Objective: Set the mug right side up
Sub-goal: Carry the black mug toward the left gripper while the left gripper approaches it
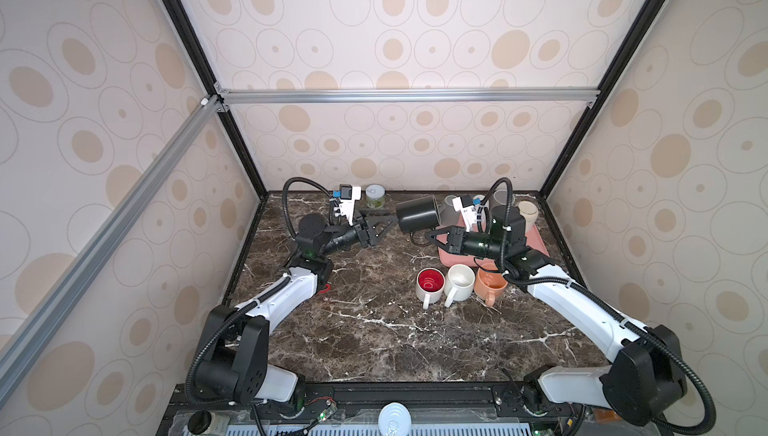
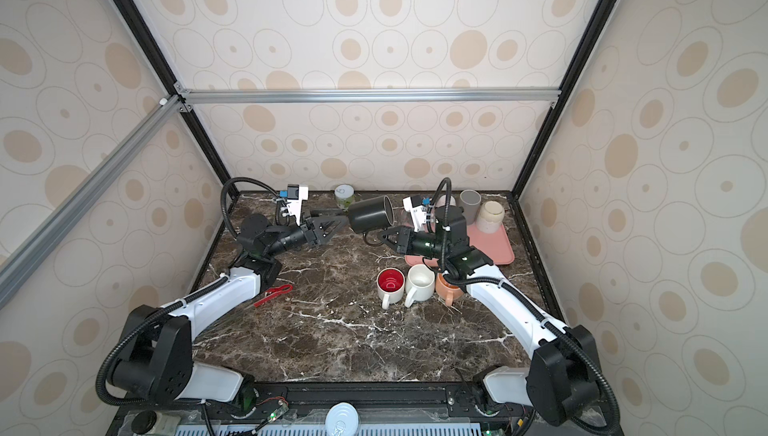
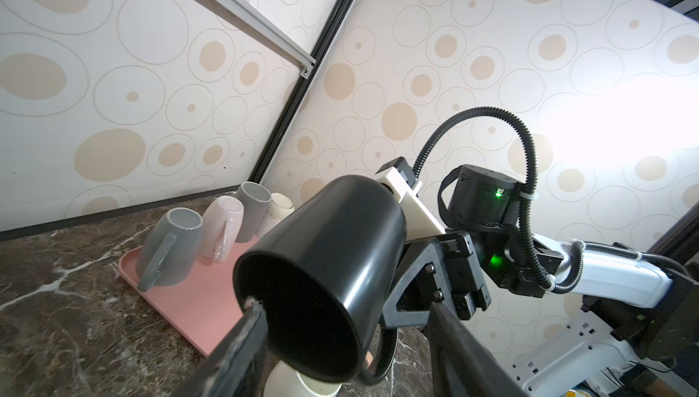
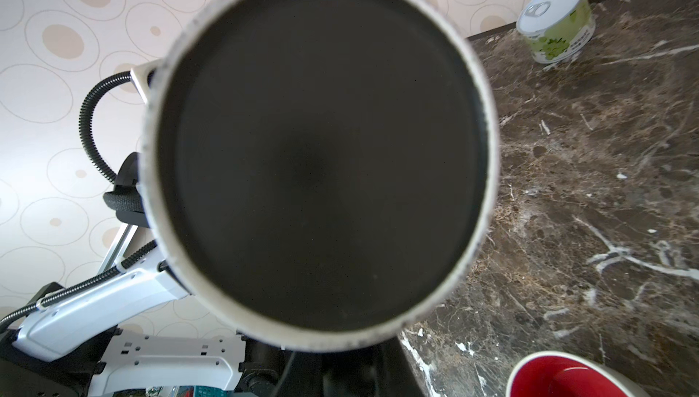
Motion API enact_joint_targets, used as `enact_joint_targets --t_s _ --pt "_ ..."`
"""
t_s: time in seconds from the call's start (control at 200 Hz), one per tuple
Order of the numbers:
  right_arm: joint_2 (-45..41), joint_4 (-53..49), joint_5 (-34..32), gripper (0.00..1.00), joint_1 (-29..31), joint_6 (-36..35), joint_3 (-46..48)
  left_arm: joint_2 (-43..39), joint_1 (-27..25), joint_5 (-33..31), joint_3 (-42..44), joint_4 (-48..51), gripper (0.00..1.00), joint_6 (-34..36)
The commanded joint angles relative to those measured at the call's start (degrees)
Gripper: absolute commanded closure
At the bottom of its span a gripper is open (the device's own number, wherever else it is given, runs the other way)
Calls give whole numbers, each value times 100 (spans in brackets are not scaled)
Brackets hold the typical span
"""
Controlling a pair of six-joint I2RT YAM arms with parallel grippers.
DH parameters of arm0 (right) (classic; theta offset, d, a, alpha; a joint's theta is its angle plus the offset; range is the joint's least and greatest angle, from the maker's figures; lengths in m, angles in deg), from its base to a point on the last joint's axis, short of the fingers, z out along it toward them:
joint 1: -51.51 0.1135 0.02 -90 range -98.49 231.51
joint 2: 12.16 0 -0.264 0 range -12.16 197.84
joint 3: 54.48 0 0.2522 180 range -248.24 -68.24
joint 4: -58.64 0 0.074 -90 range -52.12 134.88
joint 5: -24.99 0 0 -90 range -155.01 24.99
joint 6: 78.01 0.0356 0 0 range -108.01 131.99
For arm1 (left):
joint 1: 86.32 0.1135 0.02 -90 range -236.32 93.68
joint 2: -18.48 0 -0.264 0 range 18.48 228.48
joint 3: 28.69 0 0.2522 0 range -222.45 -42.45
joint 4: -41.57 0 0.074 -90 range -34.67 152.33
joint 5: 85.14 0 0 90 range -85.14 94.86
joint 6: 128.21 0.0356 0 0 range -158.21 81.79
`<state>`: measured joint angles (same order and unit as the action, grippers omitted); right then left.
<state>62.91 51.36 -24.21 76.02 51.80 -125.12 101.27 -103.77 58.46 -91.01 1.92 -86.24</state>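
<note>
Looks like a mid-air handover, roughly halfway through the turn. Grips the black mug by its handle with the right claw, pinched shut on the loop beneath the body. Carries it clear of the surface, above the far middle, just left of the pink tray. Lies on its side up there, neither inverted nor upright: mouth turned left, pale-ringed base turned right.

Meets the left claw right at that mouth, parted about halfway and holding nothing. Shows, in the left wrist view, one of the fingers at the rim, touching or nearly so, and the other reaching past the outside of the wall. Cannot tell whether the first sits inside the mouth or just outside it.

Calls next, most likely, for closing the left claw on the mug, then loosening the right from the handle only once that hold is firm. After that, probably: roll the wrist until the mouth faces up, then set down on bare surface, clear of the red-lined mug. Worth minding the glossy wall, likely slippery.
</note>
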Motion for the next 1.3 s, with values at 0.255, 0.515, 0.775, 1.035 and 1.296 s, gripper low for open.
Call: enact_joint_targets --t_s 0.255,0.515,0.775,1.035,1.296 --pt "248 774 319 100 202 23 -496 651 5 781 -92 -2499 43 -1882" --pt "653 959 525 100 335 193 -682 784 -3 955 -168 -2670 51 -2122" --pt "816 963 496 99 377 229 -710 895 1 1105 -311 -2820 97 -2294" --pt "658 300 88 61 378 -121 -649 1003 -2 1100 -391 -2995 100 -2506" --pt "116 -525 -621 54 366 -644 -365 748 7 1108 -510 -1759 100 -1681"
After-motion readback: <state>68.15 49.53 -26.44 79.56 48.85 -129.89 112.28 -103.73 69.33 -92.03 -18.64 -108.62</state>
